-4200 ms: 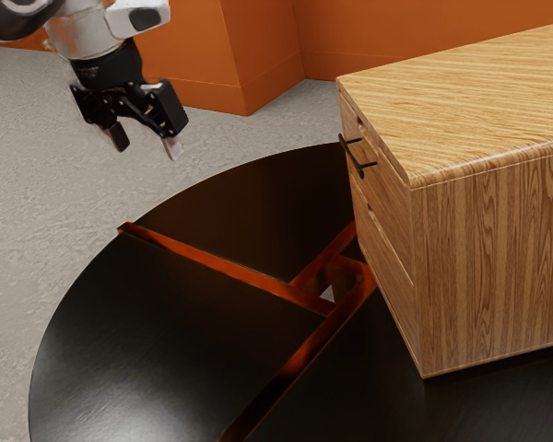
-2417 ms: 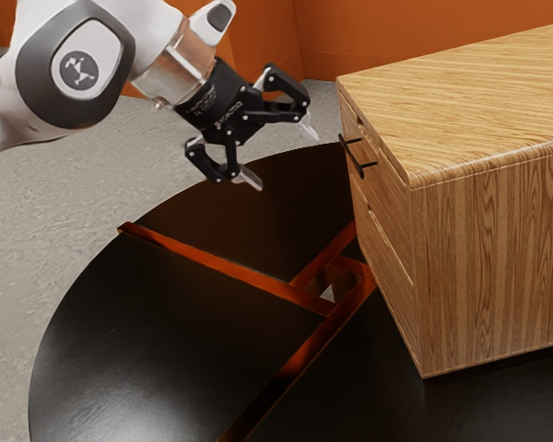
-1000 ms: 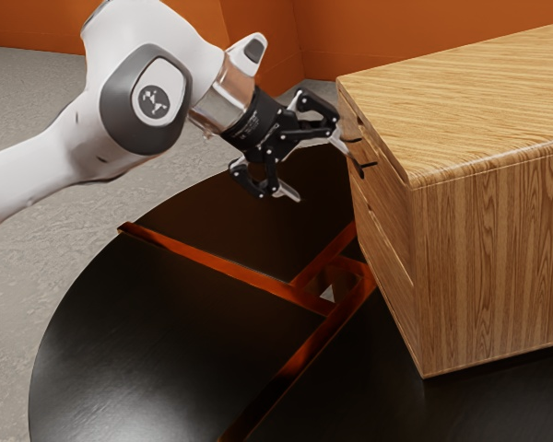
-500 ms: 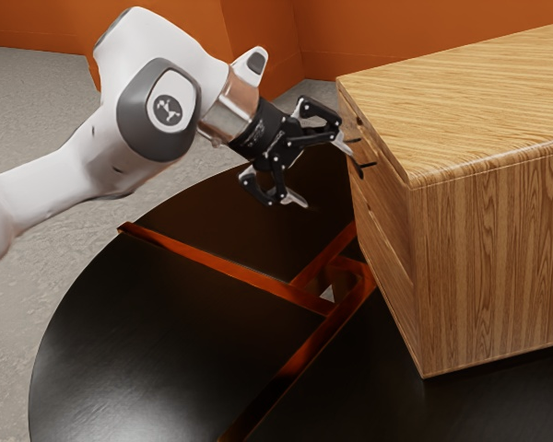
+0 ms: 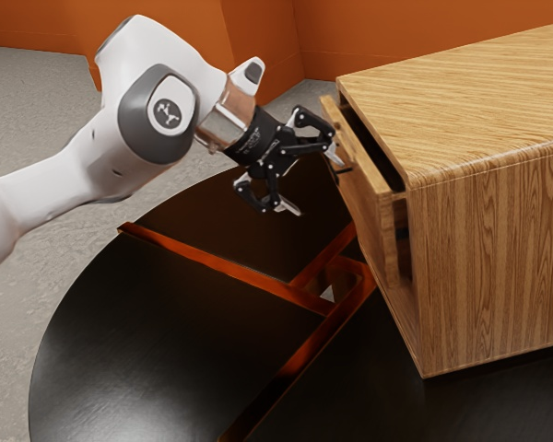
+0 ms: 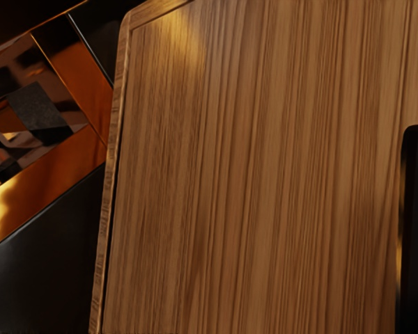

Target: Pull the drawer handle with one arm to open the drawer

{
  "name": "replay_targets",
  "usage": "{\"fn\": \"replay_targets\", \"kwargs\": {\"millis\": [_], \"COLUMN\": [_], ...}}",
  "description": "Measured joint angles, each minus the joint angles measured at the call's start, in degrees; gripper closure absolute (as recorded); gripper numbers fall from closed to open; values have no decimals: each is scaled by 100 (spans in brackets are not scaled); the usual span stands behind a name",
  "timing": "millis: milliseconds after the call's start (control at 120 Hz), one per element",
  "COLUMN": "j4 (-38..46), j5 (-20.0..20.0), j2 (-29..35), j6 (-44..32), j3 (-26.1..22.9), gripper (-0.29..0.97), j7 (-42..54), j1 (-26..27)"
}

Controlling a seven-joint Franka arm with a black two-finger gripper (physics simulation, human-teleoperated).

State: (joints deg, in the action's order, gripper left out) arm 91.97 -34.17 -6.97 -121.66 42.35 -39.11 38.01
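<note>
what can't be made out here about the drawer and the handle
1. Handle: exterior view, covered by the gripper, so the contact is unclear.
2. Drawer inside: exterior view, a dark gap under the cabinet top.
3. Dark bar: wrist view, cut by the edge; finger or handle, unclear.

Round black table, orange inlay strips; grey floor; orange wall.
</note>
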Motion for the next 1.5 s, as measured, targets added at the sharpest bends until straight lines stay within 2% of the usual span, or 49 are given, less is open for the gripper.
{"fn": "replay_targets", "kwargs": {"millis": [250,783,1008,1242,1358,1433,1475,1500], "j4": [36,887,1245,1505,1607,1267,554,-68], "j5": [-17,52,259,661,730,910,1146,1418], "j2": [85,992,1411,1774,1986,2255,2337,2366], "j6": [64,39,14,23,39,358,728,1006], "j3": [21,108,318,533,605,575,492,276], "gripper": [0,0,0,0,0,0,0,0], "j7": [33,179,227,208,202,204,186,162], "j1": [-36,-271,-164,-23,-378,-868,-1063,-1132]}}
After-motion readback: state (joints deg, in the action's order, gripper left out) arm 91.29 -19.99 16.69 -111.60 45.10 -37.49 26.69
